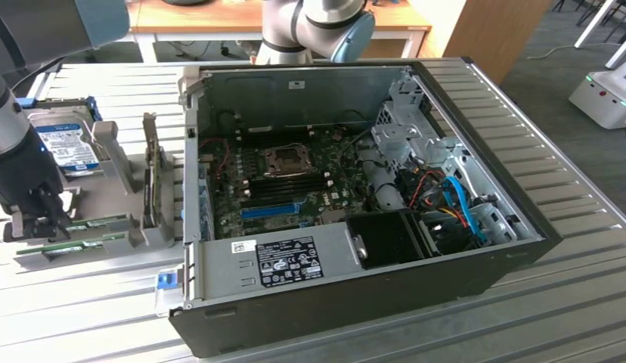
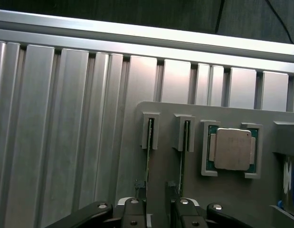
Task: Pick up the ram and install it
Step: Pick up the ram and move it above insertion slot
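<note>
You're at the pick-up, I'd say: your gripper, fingers apart, straddles the ram standing on edge in the grey holder (a second stick sits just beside it), so closing calls for a grip square to that thin board.

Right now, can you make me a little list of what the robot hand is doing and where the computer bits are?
ram: two green sticks on edge in slots of the grey holder
gripper: open, hovering over the ram, holding nothing
processor chip: flat in the holder, beside the sticks
hard drive: on the same holder
computer case: open, motherboard showing
</note>
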Robot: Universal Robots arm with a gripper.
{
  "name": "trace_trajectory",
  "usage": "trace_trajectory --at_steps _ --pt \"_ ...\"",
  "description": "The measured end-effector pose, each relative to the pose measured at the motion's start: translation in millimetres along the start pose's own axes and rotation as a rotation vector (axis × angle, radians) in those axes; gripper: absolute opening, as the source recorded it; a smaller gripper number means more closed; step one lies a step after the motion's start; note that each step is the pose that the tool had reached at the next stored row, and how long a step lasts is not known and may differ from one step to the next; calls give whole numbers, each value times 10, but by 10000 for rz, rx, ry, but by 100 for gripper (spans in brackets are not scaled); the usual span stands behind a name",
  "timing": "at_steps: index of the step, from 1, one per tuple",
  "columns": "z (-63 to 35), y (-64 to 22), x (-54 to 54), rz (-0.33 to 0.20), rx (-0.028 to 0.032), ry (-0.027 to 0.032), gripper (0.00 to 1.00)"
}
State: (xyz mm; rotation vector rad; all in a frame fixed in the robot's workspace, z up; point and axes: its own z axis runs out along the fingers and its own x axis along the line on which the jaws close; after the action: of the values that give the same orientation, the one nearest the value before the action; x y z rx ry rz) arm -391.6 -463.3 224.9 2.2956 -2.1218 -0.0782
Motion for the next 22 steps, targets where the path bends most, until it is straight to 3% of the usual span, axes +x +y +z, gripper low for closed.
trace_trajectory --at_steps 16,22 --pt "15 4 55 1 0 0 30" --pt "102 0 60 0 0 0 30"
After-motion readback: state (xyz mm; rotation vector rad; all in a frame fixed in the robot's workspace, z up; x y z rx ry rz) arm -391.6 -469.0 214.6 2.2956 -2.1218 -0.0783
